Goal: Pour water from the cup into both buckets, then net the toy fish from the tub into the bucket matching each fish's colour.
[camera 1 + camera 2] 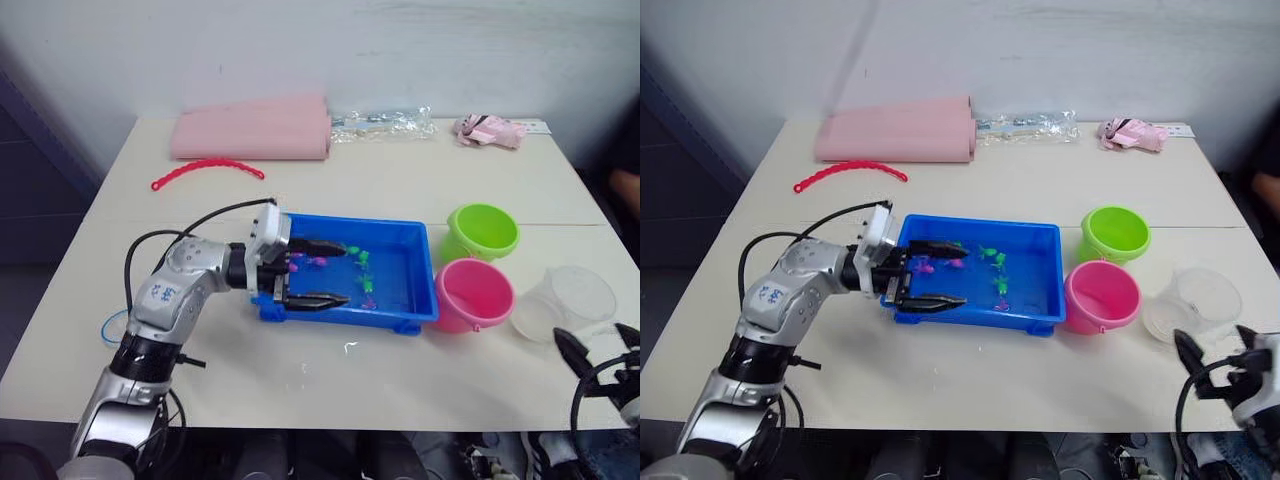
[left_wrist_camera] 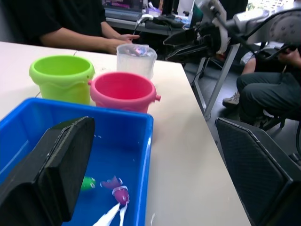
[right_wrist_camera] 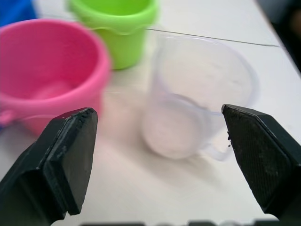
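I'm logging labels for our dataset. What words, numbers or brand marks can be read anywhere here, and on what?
None can be read.
Left arm: a small blue mark on the grey shell, too blurred to read.
Cup: no graduations or print legible.
Green bucket, pink bucket, tub: no print seen.

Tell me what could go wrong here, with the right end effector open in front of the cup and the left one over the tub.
The cup stands close beside the pink bucket; the open right end effector, closing in, could bump the bucket or tip the cup. The left end effector reaches in over the tub's left wall, so lowering could shove the tub and slosh the toy fish out.
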`<move>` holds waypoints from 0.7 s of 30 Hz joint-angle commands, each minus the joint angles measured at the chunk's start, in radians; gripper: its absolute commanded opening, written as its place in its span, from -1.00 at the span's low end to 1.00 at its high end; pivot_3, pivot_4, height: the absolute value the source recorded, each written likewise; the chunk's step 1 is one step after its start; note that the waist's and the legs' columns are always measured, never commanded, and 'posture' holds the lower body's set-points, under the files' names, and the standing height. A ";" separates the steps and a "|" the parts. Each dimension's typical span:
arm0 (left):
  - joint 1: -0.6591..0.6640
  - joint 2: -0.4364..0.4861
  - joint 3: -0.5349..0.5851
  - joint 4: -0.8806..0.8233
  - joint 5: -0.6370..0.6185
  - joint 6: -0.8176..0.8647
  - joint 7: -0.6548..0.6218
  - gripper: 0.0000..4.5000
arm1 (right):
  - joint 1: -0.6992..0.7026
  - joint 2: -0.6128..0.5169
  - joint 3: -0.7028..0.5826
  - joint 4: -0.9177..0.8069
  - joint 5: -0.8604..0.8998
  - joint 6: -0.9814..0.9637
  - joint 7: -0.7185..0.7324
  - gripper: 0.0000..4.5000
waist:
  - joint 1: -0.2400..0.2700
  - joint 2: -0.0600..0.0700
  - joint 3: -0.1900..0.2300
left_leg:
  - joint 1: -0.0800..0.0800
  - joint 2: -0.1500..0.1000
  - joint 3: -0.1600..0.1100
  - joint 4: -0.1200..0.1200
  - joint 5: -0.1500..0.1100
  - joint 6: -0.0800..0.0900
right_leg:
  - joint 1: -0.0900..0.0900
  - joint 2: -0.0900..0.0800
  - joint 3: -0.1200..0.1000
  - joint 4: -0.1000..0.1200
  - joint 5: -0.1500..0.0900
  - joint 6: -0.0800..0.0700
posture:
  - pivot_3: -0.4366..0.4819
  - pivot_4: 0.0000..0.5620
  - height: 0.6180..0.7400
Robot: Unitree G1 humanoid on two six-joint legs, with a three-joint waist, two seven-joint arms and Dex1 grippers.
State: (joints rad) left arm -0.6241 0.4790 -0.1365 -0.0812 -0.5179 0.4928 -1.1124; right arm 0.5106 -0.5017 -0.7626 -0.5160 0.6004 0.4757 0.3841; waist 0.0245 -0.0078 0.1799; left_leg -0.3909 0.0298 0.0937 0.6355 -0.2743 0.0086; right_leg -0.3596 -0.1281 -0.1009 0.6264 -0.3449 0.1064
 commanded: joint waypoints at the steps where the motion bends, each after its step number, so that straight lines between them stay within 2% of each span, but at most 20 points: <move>1: -0.042 -0.001 0.019 -0.026 -0.039 0.057 0.007 0.98 | -0.013 -0.012 -0.036 0.036 0.002 0.017 -0.013 1.00 | 0.000 0.000 0.000 | 0.000 0.000 0.000 0.000 0.000 0.000 | 0.000 0.000 0.000 0.000 0.000 0.000 | -0.05 -0.47 0.96; 8: -0.082 -0.003 0.018 -0.066 -0.077 0.162 0.016 0.98 | -0.044 0.012 -0.073 0.089 0.032 0.061 -0.061 1.00 | -0.001 0.000 0.000 | 0.000 0.000 0.000 0.000 0.001 0.000 | 0.000 0.000 0.000 0.000 0.000 0.000 | -0.05 -0.47 0.96; 13: -0.084 -0.007 0.012 -0.079 -0.081 0.181 0.026 0.98 | -0.114 -0.012 -0.046 0.197 -0.024 0.059 -0.096 1.00 | -0.002 0.000 0.000 | 0.000 0.000 0.000 0.000 0.001 0.000 | 0.000 0.000 0.001 0.000 0.000 0.000 | -0.05 -0.47 0.96; 16: -0.082 -0.013 0.011 -0.087 -0.080 0.181 0.036 1.00 | -0.142 -0.011 -0.010 0.233 -0.061 0.047 -0.103 0.67 | -0.002 0.000 0.000 | 0.000 0.000 0.000 0.000 0.001 0.000 | 0.000 0.000 0.001 0.001 0.000 0.000 | -0.05 -0.47 0.96; 21: -0.080 -0.015 0.014 -0.096 -0.083 0.184 0.043 1.00 | -0.183 -0.003 0.001 0.271 -0.085 0.033 -0.117 0.67 | -0.002 0.001 0.000 | 0.000 0.000 0.001 0.000 0.001 0.000 | 0.000 0.000 0.001 0.001 0.000 0.000 | -0.05 -0.47 0.96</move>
State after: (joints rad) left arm -0.6949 0.4665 -0.1355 -0.1464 -0.5844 0.6792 -1.0716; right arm 0.3336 -0.5005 -0.7403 -0.2489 0.5283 0.5338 0.2810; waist 0.0230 -0.0072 0.1797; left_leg -0.3906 0.0296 0.0942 0.6360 -0.2729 0.0084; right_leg -0.3596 -0.1277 -0.0999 0.6271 -0.3448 0.1068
